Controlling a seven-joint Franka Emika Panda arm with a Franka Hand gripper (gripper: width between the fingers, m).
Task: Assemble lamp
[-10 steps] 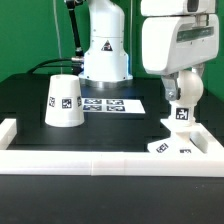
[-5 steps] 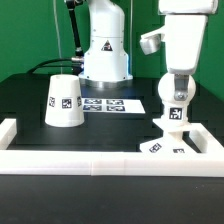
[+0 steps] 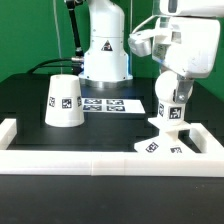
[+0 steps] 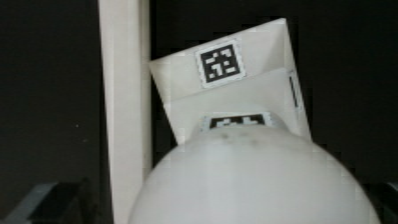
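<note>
My gripper (image 3: pixel 174 93) is open around the round white bulb (image 3: pixel 172 103), which stands upright, stem down. The tagged stem meets the raised back part of the flat angular base (image 3: pixel 160 146), which lies at the front on the exterior view's right, against the white rail. I cannot tell whether the stem is seated. The truncated-cone shade (image 3: pixel 64 102) stands apart on the exterior view's left. In the wrist view the bulb (image 4: pixel 249 185) fills the foreground over the tagged base (image 4: pixel 222 85); my fingertips show at the lower left and right edges.
A white rail (image 3: pixel 70 161) borders the black table at the front and sides; it also shows in the wrist view (image 4: pixel 121 100). The marker board (image 3: pixel 110 103) lies flat mid-table. The robot pedestal (image 3: pixel 105 50) stands behind it.
The hand has turned about its axis around the bulb, and the bulb has shifted slightly toward the exterior view's left with the base. The shade has not moved.
</note>
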